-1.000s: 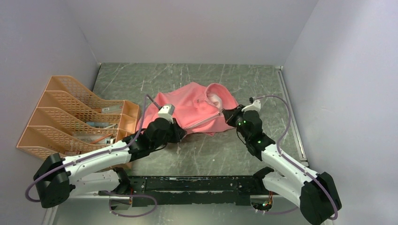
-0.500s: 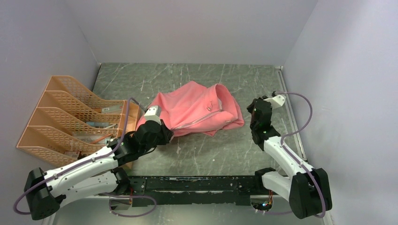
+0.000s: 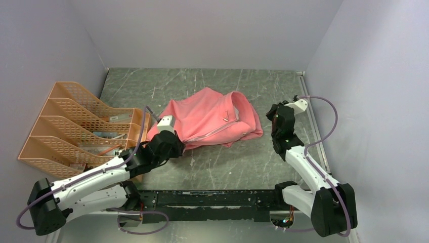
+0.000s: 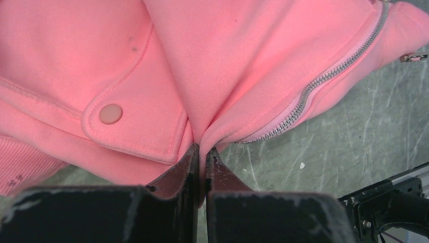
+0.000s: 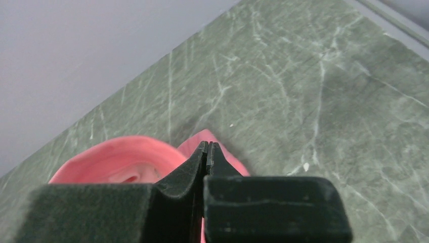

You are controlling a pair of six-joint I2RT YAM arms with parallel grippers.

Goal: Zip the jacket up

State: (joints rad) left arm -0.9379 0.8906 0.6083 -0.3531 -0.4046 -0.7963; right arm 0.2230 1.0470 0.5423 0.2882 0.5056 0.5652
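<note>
The salmon-pink jacket (image 3: pixel 210 119) lies bunched in the middle of the table, its light zipper (image 3: pixel 215 130) running across the front. In the left wrist view the zipper (image 4: pixel 324 78) shows open along the part I see, beside a snap flap (image 4: pixel 110 114). My left gripper (image 3: pixel 179 146) is shut on a fold of the jacket's near-left edge (image 4: pixel 202 136). My right gripper (image 3: pixel 275 117) is shut and empty, just right of the jacket and apart from it. In the right wrist view the jacket (image 5: pixel 126 162) lies just beyond the shut gripper (image 5: pixel 207 147).
An orange mesh file rack (image 3: pixel 66 109) with small items stands at the left, close to my left arm. A metal rail (image 3: pixel 313 126) runs along the table's right edge. Grey walls enclose the back and sides.
My right gripper let go of the jacket's collar end and drew back to the right. The collar stayed raised. My left gripper shifted slightly left, still holding the edge.
</note>
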